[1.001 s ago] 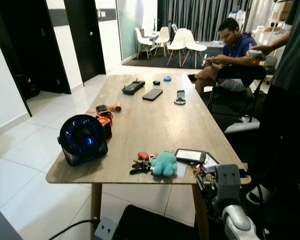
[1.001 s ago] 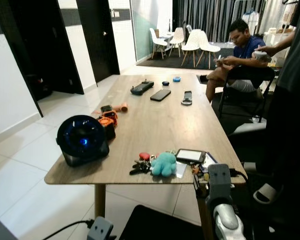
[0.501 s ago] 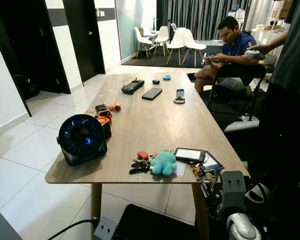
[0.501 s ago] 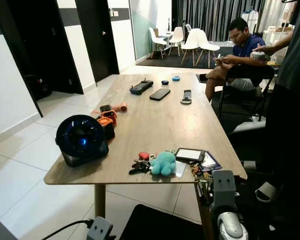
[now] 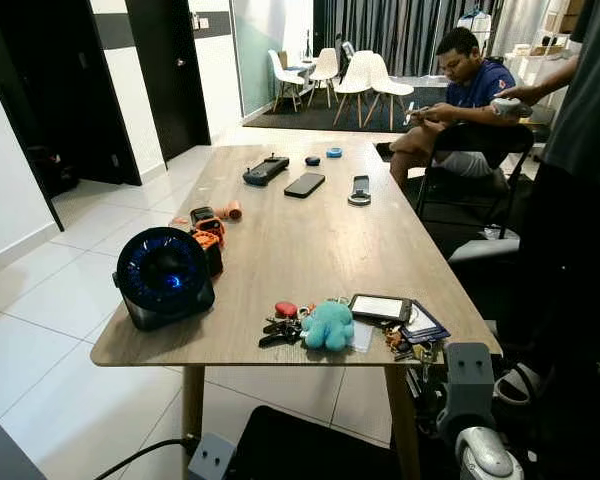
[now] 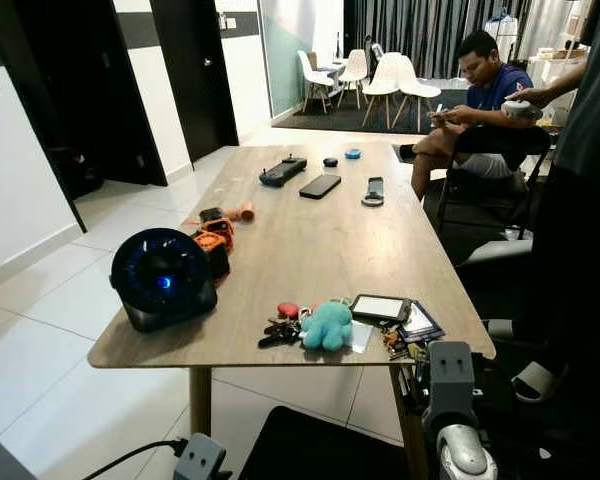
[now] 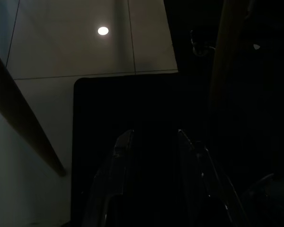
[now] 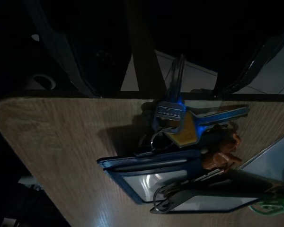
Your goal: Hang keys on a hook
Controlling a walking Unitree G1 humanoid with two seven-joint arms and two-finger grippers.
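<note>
Nothing is hung yet: the keys (image 8: 180, 124) lie at the table (image 5: 310, 250) corner, my right gripper (image 8: 156, 52) spread just beyond them.

There may be stamped lettering on the head of one key in the bunch of keys (image 8: 180, 120), but it's too dim and small to read.

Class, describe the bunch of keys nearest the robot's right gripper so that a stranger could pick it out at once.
Start at the wooden table and go to its near right corner, beside the right gripper. The keys lie at that edge beside a blue card holder. Unlike the other bunch, they have no teal plush.
</note>
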